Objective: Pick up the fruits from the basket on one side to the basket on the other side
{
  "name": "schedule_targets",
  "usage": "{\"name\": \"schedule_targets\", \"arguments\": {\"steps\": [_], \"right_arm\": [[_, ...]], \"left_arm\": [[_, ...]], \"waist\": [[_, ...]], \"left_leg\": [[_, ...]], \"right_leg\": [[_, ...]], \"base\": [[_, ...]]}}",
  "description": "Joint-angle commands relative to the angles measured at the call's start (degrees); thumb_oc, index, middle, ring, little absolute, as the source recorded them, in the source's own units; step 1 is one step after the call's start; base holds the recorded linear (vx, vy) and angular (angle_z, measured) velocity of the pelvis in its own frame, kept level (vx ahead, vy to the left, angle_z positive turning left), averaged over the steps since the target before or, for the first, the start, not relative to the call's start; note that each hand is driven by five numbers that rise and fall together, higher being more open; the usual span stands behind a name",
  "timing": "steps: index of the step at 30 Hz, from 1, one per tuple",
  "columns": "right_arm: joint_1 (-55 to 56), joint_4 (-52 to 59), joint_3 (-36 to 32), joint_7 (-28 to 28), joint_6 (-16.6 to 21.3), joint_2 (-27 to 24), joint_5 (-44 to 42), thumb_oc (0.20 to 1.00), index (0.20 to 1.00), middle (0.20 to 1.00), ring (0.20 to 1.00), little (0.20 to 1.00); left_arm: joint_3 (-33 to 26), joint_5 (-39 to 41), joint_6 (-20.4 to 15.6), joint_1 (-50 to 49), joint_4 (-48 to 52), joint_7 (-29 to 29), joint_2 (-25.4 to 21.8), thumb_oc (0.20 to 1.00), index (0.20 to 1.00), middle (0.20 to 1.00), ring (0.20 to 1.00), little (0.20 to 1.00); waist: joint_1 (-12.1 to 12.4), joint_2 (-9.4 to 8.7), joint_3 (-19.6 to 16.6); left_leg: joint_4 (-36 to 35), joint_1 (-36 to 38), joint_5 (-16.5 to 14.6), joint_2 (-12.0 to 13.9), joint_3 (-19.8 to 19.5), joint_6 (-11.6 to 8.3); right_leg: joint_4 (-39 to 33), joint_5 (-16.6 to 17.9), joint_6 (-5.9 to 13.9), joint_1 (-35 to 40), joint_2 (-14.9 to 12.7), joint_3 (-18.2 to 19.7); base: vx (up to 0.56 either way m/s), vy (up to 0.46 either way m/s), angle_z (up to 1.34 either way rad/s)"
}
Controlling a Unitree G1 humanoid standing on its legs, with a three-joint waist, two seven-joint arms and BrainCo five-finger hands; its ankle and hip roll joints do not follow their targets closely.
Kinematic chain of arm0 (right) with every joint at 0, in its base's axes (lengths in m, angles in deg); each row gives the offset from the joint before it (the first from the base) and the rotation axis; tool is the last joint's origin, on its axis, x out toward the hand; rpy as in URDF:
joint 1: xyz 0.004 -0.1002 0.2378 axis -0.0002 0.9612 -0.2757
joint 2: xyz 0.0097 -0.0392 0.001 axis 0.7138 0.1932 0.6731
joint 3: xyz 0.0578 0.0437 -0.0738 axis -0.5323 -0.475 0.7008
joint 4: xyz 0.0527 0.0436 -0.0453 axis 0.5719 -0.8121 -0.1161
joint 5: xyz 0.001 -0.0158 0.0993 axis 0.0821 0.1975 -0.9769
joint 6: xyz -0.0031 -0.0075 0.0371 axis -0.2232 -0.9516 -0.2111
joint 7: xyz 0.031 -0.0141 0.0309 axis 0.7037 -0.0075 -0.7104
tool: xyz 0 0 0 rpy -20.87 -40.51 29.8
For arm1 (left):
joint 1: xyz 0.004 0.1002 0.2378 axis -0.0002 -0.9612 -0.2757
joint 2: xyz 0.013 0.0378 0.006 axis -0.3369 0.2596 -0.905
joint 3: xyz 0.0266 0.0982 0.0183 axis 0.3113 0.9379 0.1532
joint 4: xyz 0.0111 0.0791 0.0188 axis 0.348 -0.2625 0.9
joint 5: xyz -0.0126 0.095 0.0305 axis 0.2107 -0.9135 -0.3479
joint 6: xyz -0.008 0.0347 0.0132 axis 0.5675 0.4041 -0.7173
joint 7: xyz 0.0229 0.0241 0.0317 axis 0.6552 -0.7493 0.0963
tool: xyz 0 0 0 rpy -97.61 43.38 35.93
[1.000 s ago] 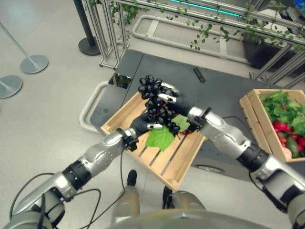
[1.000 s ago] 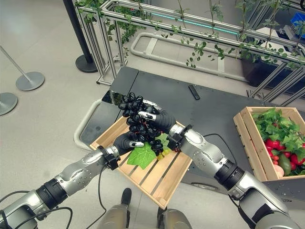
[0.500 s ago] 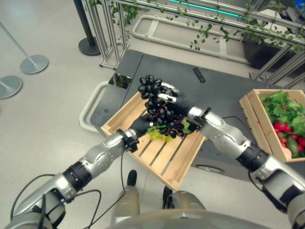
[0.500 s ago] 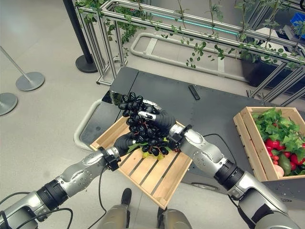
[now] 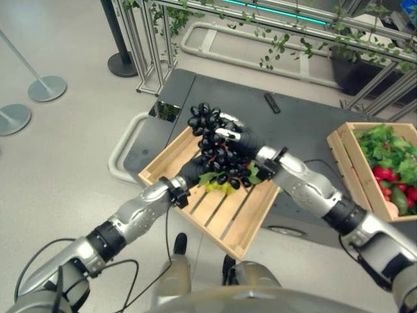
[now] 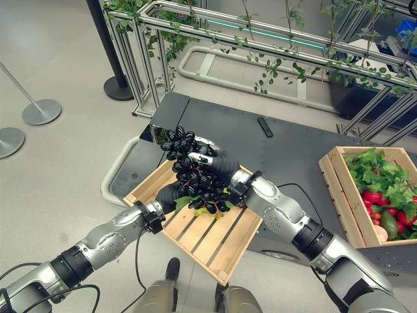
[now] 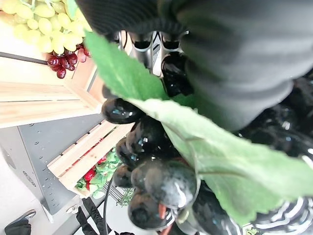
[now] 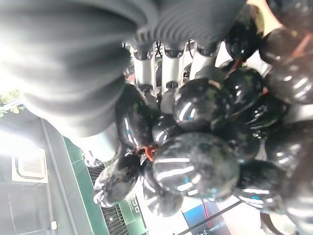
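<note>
The black grape bunch [image 5: 215,147] sits at the centre of the frame, lifted clear above the near wooden crate [image 5: 229,222], and both hands are on it. The right hand [image 5: 238,142] comes in from the lower right and wraps the upper part of the bunch, its silver fingers [image 8: 168,68] curled in among the berries in its wrist view. The left hand [image 5: 194,171] comes up from the lower left and cups the bunch from below; its fingers are partly buried under fruit and a green leaf [image 7: 161,117], but they have just closed. Two hands make sense here: a loose, heavy cluster would sag or shed berries from a single pinch. Green grapes [image 7: 41,27] and a few red ones [image 7: 61,61] lie in the crate beneath. The target looks to be the second crate [image 5: 348,156] at the right edge, already stocked with greens and red produce [image 5: 388,175], well apart from the load.
</note>
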Motion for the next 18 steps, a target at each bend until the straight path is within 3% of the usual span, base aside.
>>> {"name": "schedule_targets", "arguments": {"steps": [1, 2, 3, 4, 18], "right_arm": [[1.0, 6.3, 1.6, -2.4, 1.3, 4.6, 0.0, 0.2, 0.2, 0.2, 0.2, 0.2], [1.1, 6.3, 1.5, -2.4, 1.3, 4.6, 0.0, 0.2, 0.2, 0.2, 0.2, 0.2], [1.2, 6.4, 1.5, -2.4, 1.4, 4.6, -0.1, 0.41, 0.41, 0.41, 0.41, 0.41], [1.2, 6.4, 1.5, -2.5, 1.4, 4.6, -0.1, 1.0, 1.0, 1.0, 1.0, 1.0], [2.0, 6.4, 0.1, -2.1, 2.0, 5.1, 0.4, 1.0, 1.0, 1.0, 1.0, 1.0]], "left_arm": [[-4.6, -0.7, -3.4, 1.8, -0.1, -0.1, 3.4, 0.2, 0.2, 0.2, 0.2, 0.2], [-4.6, -0.7, -3.3, 1.7, -0.2, -0.1, 3.4, 0.2, 0.2, 0.2, 0.2, 0.2], [-4.6, -0.9, -3.3, 1.7, -0.2, -0.1, 3.5, 0.2, 0.2, 0.2, 0.2, 0.2], [-4.7, -0.9, -3.4, 1.6, -0.3, -0.1, 3.6, 0.2, 0.2, 0.2, 0.2, 0.2], [-5.2, -1.3, -3.7, 1.4, -0.6, -0.3, 4.1, 0.2, 0.2, 0.2, 0.2, 0.2]], "waist": [[-1.4, -0.83, -1.6], [-1.4, -0.82, -1.6], [-1.4, -0.83, -1.6], [-1.4, -0.83, -1.6], [-1.4, -0.62, -1.4]], "left_leg": [[4.8, 0.6, -6.8, 0.1, 0.9, 1.27], [4.8, 0.5, -6.8, 0.1, 0.9, 1.27], [4.8, 0.5, -6.8, 0.1, 0.9, 1.27], [4.8, 0.5, -6.8, 0.1, 0.9, 1.27], [4.8, 0.4, -6.8, 0.2, 1.1, 1.39]], "right_leg": [[-1.8, 6.7, 6.59, -0.7, -4.7, 1.7], [-1.7, 6.7, 6.6, -0.7, -4.7, 1.6], [-1.7, 6.7, 6.6, -0.8, -4.7, 1.6], [-1.7, 6.7, 6.6, -0.8, -4.7, 1.7], [-1.6, 6.7, 6.64, -1.0, -4.6, 1.7]], "base": [[0.0, 0.0, 0.0], [0.0, 0.0, 0.0], [0.0, 0.0, 0.0], [0.0, 0.0, 0.0], [0.0, 0.0, 0.0]]}}
